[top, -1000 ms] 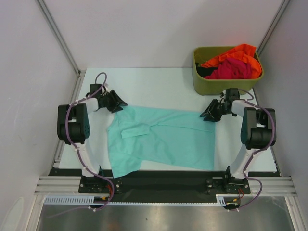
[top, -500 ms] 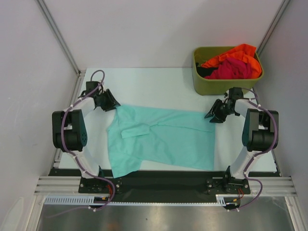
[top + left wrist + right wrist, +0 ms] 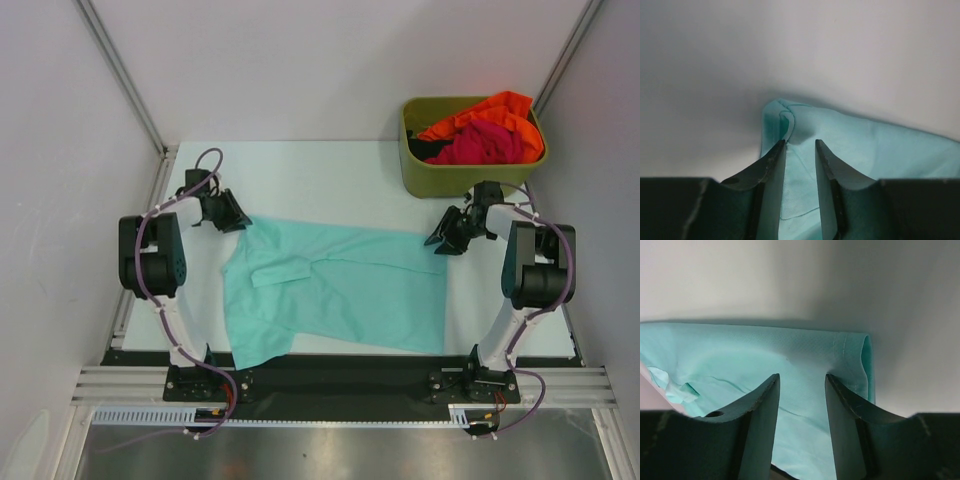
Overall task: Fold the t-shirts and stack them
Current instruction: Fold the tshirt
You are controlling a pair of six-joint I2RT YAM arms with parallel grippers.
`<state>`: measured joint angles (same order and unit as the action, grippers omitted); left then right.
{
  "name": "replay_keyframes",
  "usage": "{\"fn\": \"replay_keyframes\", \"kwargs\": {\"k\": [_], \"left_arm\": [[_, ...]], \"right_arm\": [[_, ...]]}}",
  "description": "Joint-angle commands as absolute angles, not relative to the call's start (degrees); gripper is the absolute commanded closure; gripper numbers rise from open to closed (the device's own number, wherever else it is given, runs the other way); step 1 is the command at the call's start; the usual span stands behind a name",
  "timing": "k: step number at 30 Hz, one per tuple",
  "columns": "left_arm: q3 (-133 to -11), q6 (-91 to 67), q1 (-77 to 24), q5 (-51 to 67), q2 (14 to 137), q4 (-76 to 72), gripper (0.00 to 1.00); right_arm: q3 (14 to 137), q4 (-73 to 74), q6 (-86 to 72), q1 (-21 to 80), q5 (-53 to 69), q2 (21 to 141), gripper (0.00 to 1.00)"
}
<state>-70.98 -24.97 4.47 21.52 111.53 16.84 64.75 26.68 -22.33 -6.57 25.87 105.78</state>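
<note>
The teal t-shirt (image 3: pixel 340 290) lies spread flat on the white table between both arms, one sleeve folded onto its chest. My left gripper (image 3: pixel 238 218) sits at its far left corner. In the left wrist view the gripper (image 3: pixel 800 142) is open, its fingers straddling the bunched cloth (image 3: pixel 805 125). My right gripper (image 3: pixel 438 243) sits at the far right corner. Its wrist view shows this gripper (image 3: pixel 802 376) open over the hemmed edge (image 3: pixel 850 360). The orange t-shirt (image 3: pixel 490 108) and magenta-red t-shirt (image 3: pixel 485 145) are piled in the bin.
The olive-green bin (image 3: pixel 440 180) stands at the back right, just behind my right gripper. Grey walls close in both sides, and a black strip (image 3: pixel 330 370) runs along the table's near edge.
Both grippers moved outward, leaving the shirt's far corners in place and its shape unchanged. The left gripper has since eased back slightly toward the shirt.
</note>
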Motion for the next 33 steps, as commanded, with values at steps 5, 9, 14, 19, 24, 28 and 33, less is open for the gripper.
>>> {"fn": "replay_keyframes", "kwargs": {"k": [5,9,14,19,24,28,33], "left_arm": [[-76.98,-26.80,4.92,23.73,116.19,12.57,0.69],[-79.36,-28.21,5.27,23.73,118.56,12.13,0.69],[-83.48,-28.30,5.54,21.89,120.76,13.70,0.68],[-83.50,-26.81,5.36,18.46,117.08,19.41,0.59],[-74.63,-26.02,3.61,14.77,104.79,20.92,0.51],[-69.44,-26.28,-1.82,13.62,95.21,20.83,0.50],[-67.06,-26.10,-4.48,12.74,94.13,20.57,0.47]], "right_arm": [[68.90,24.17,-22.24,-6.68,23.21,109.59,0.57],[70.84,23.73,-22.15,-6.68,21.89,111.35,0.57],[73.99,23.99,-21.53,-6.68,20.30,114.60,0.57],[77.69,29.69,-19.96,-6.68,15.39,115.67,0.56],[80.06,36.73,-19.42,-6.59,7.94,110.50,0.45],[79.81,40.60,-18.99,-6.15,5.80,105.65,0.39],[77.52,40.61,-18.55,-5.71,7.47,102.40,0.33]]}}
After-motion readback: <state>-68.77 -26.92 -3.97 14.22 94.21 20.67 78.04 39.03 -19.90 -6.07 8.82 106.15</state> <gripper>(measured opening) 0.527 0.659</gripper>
